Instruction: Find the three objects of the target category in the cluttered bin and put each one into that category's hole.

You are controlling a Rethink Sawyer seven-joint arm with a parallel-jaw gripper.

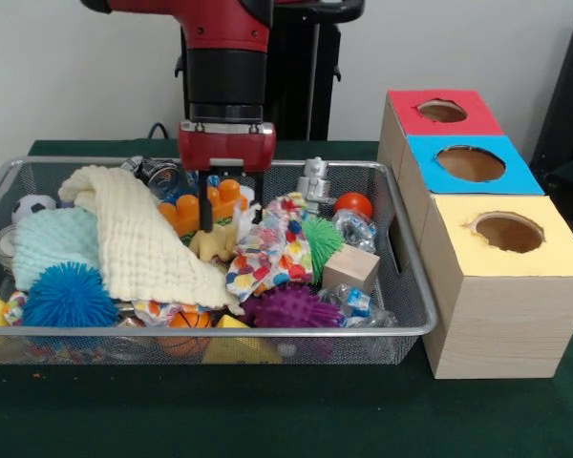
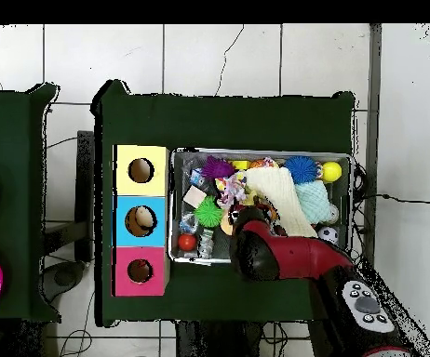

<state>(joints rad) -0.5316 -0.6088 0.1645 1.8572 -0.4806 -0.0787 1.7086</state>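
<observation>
The silver wire-mesh bin [image 1: 267,331] is full of clutter and also shows in the overhead view [image 2: 256,152]. My gripper [image 1: 208,221] hangs down into the middle of the bin. Its tips are right above a pale yellow-tan soft toy [image 1: 215,244] lying between the cream cloth and the patterned cloth. The gripper is open. An orange lumpy object [image 1: 186,212] sits just behind the gripper; no stripes show on it. The red-topped box's hole [image 1: 442,111] is at the far right, and appears in the overhead view [image 2: 140,271].
A cream knitted cloth [image 1: 143,239], a patterned cloth [image 1: 267,253], blue [image 1: 69,296], purple [image 1: 291,307] and green [image 1: 322,237] spiky balls and a wooden block [image 1: 350,267] crowd the bin. The blue-topped [image 1: 470,163] and yellow-topped [image 1: 508,232] boxes stand nearer than the red one.
</observation>
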